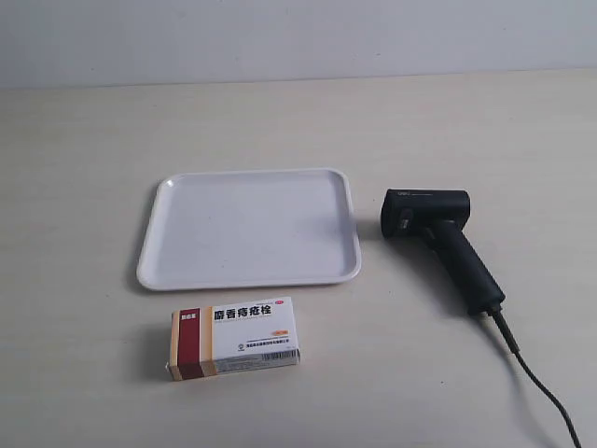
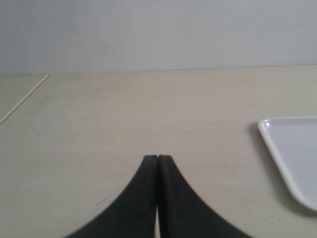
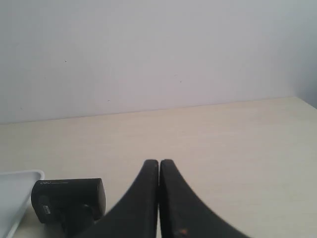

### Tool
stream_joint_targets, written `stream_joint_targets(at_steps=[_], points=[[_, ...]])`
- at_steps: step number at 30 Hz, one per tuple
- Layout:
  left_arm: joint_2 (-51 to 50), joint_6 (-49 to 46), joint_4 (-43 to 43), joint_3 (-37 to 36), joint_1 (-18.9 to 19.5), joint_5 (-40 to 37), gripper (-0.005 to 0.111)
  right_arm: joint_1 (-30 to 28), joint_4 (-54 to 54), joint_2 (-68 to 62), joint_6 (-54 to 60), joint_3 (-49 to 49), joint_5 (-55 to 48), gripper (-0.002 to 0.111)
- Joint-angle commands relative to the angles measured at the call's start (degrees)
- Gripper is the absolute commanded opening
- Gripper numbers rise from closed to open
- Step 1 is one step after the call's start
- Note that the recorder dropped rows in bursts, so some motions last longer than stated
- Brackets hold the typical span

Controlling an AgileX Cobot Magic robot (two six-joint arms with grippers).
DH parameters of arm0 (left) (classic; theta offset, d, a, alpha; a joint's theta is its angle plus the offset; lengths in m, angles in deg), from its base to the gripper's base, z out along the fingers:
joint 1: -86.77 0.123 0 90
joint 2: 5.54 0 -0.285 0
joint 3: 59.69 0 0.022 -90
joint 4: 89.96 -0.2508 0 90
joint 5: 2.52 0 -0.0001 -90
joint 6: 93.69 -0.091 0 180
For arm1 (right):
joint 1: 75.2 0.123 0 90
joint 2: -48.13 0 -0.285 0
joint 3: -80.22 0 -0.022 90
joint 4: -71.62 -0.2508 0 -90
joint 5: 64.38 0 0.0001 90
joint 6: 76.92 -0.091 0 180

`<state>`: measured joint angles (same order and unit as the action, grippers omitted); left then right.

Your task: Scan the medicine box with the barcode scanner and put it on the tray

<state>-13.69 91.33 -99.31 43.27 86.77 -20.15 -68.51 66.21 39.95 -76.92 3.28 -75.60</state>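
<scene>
The medicine box, a white carton with a dark red and tan end band, lies flat on the table just in front of the tray. The black barcode scanner lies on its side right of the tray, its cable trailing toward the near right. No arm shows in the exterior view. My left gripper is shut on nothing above bare table, with the tray's corner beside it. My right gripper is shut and empty, with the scanner's head and the tray's edge next to it.
The table is pale wood grain and ends at a light grey wall behind. A thin seam or table edge runs diagonally in the left wrist view. Nothing else lies on the surface.
</scene>
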Motion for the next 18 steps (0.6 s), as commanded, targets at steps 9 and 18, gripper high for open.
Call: stream_joint_targets(at_steps=[9,18], points=[[0.36,13.18,7.73,-0.18,0.09,16.64,0.001,-0.39,-0.24,0.39,0.34,-0.28,0.63,0.001],[-1.26,18.13,7.3,0.7,0.09,50.71,0.0,-0.39,-8.1,0.39,-13.45,-0.28,15.85,0.001]])
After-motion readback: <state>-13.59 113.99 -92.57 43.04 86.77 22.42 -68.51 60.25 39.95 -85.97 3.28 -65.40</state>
